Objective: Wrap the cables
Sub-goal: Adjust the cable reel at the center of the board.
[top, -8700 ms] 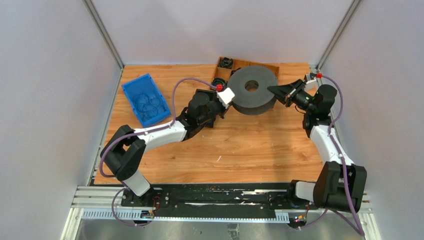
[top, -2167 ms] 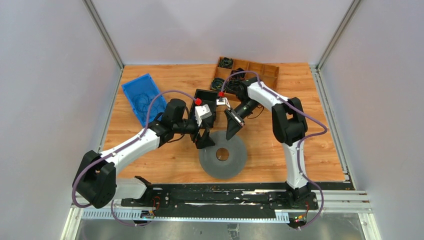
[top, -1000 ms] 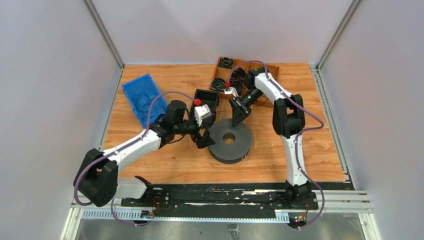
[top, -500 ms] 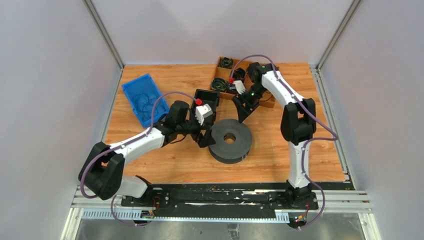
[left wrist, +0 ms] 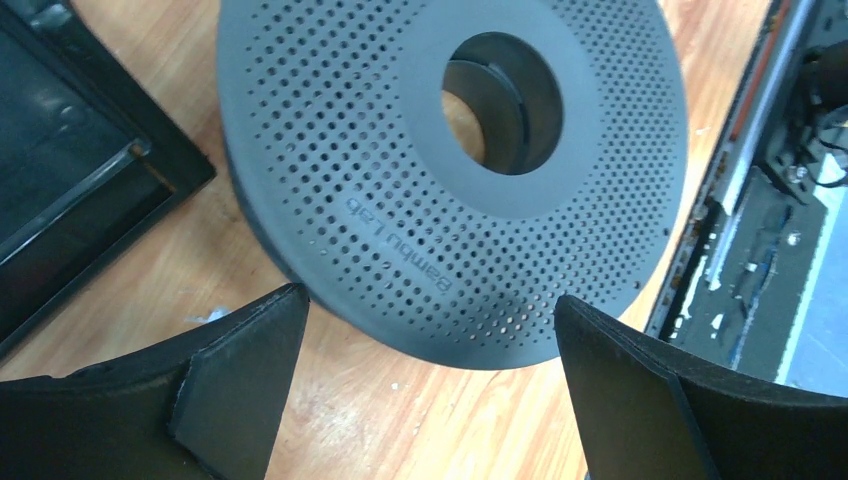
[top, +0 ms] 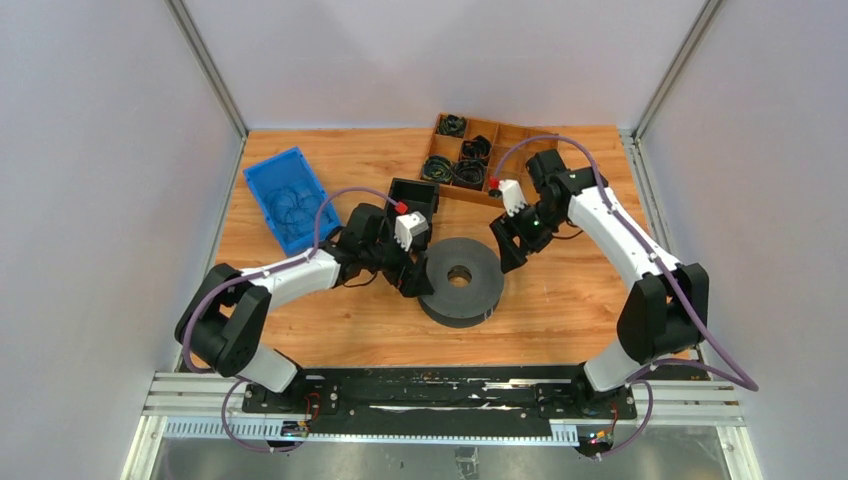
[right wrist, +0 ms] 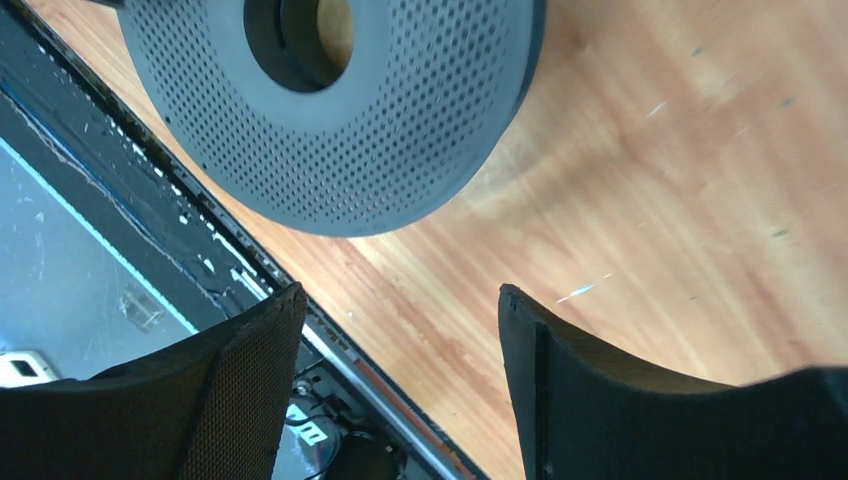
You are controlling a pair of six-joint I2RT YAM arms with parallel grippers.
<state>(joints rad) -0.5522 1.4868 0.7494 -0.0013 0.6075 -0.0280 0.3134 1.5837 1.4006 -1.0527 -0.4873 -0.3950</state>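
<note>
So the big grey perforated spool (top: 459,280) is lying flat on the bench (top: 560,300), hole facing up, and you can read "Bambu Lab" on it in the left wrist view. Everything else sits around that. The left claw (top: 418,286) is right at the spool's left edge, spread wide with nothing in it; from its own camera the two fingers frame the spool's rim without touching it. The right claw (top: 505,260) is just off the spool's back-right side, also released and empty, and its camera shows bare wood between the fingers with the spool further out. A black open box (top: 412,190) sits behind the spool, just past the left claw. Further back is a wooden divider tray (top: 545,140) with black coiled bundles (top: 455,170) in some of its compartments. Well off to the spool's left there's a blue bin (top: 262,190) holding thin blue wires (top: 295,208). As for the cables — honestly I can't pick out the thin white ones in any view, so I can't tell where they are. Neither claw has them.
</note>
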